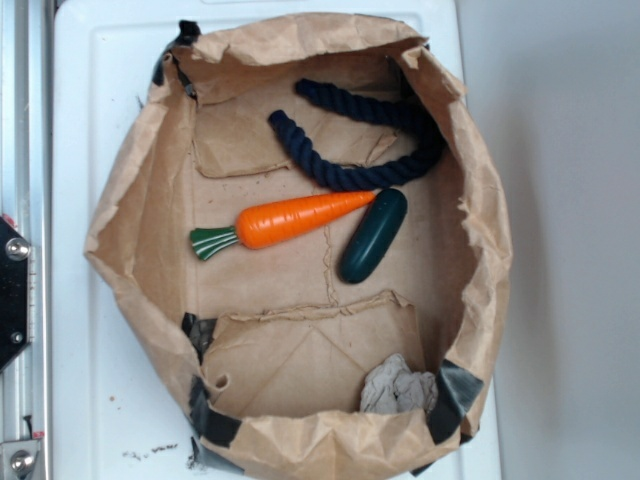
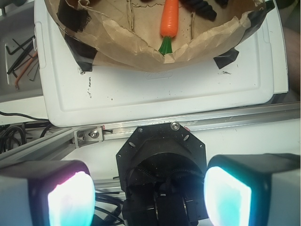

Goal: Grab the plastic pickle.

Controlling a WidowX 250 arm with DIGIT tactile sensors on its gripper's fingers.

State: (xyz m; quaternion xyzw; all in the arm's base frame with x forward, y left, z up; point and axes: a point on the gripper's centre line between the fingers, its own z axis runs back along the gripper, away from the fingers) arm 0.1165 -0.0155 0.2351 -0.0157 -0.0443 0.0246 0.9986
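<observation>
The plastic pickle (image 1: 373,235), dark green and glossy, lies on the floor of a brown paper bag (image 1: 130,200), right of centre. An orange carrot (image 1: 300,220) with a green striped top lies just left of it, tip touching the pickle's upper end. A dark navy rope (image 1: 350,140) curls behind them. The gripper does not show in the exterior view. In the wrist view my gripper (image 2: 149,197) is open and empty, its glowing pads (image 2: 70,200) wide apart above the black robot base (image 2: 162,165), far short of the bag (image 2: 141,42). The carrot (image 2: 169,19) shows there; the pickle does not.
A crumpled grey paper wad (image 1: 397,388) sits in the bag's near right corner. The bag rests on a white board (image 2: 155,94). An aluminium rail (image 2: 211,120) runs between the board and the base. Allen keys (image 2: 21,52) lie at the left.
</observation>
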